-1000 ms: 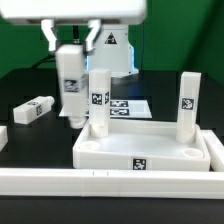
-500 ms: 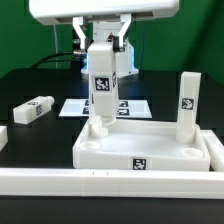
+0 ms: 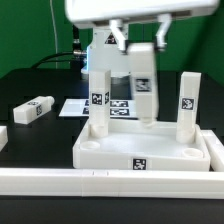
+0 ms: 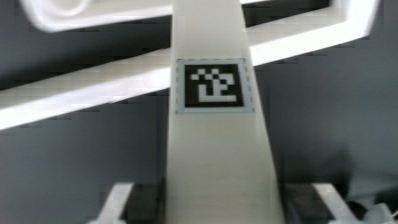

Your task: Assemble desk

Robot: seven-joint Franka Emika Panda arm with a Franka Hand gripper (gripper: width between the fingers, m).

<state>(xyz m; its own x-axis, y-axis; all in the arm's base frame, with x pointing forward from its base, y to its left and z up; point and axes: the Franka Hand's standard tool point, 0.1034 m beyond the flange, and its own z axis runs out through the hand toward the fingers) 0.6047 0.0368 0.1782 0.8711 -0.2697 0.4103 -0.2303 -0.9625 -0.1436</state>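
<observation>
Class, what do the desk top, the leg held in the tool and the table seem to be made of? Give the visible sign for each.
Desk top: probably moulded white plastic with a smooth finish, going by its rounded rim and sockets.
Held leg: it looks like the same white plastic, even in colour, with a paper-like printed tag stuck on.
Table: black and matte. The material is unclear, perhaps cloth or coated board.

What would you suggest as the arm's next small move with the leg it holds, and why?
Probably carry the held leg toward the exterior view's right and nearer the camera, over the free front corner socket, then lower it. The gripper holds it upright above the desk top, between the standing leg on that view's left and the standing leg on its right, apparently over no socket.
</observation>
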